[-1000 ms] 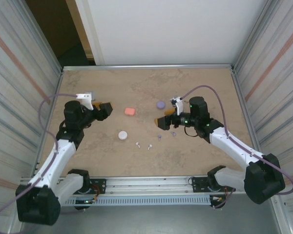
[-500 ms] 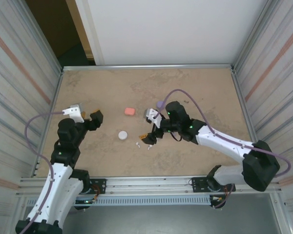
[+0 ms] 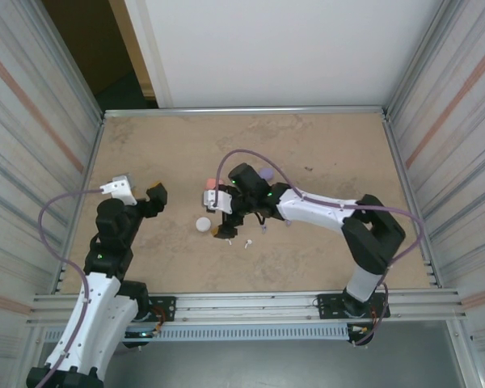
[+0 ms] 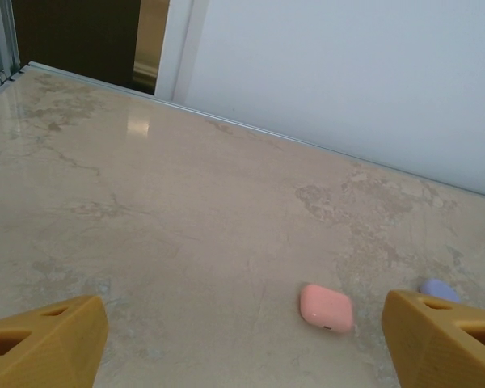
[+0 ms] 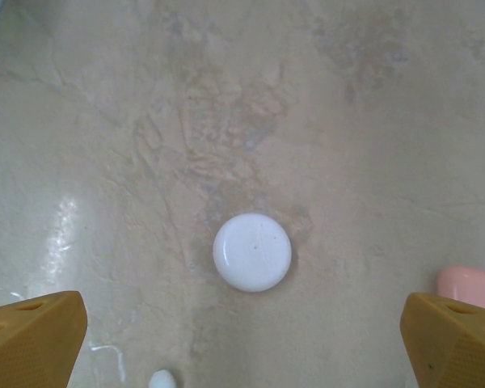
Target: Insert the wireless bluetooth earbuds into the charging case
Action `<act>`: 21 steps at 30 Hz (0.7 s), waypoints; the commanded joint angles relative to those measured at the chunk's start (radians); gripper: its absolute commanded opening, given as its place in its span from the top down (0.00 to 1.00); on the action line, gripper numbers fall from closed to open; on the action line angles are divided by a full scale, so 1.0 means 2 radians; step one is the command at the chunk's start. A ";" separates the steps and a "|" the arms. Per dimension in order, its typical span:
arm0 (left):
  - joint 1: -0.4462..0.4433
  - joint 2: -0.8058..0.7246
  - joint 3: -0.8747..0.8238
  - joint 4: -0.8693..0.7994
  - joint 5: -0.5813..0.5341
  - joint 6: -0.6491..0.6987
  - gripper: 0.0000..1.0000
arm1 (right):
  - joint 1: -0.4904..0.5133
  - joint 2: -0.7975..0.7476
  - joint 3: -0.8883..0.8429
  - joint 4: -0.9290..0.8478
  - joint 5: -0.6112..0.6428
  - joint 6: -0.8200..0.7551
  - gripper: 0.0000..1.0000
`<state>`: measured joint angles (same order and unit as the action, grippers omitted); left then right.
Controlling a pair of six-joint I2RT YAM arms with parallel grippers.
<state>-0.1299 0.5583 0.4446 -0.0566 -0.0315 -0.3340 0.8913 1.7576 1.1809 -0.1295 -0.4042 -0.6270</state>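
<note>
The beige marbled table carries a round white case near its middle, with a coral-pink case beyond it and a purple case farther right. A tiny white earbud lies nearer.

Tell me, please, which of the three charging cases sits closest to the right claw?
The round white case, centred just ahead of the open right claw; the pink case lies off to its side, and the purple case is farther off.

No legible text, no labels, brands or numbers, white charging case blank (seen close)
</note>
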 commanded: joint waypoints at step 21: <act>0.005 0.028 -0.004 0.017 -0.011 0.006 0.12 | 0.016 0.177 0.156 -0.092 -0.004 -0.072 0.08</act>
<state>-0.1299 0.6109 0.4446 -0.0544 -0.0391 -0.3340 0.9127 2.0830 1.4475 -0.2794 -0.3965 -0.7506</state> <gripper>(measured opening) 0.883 0.928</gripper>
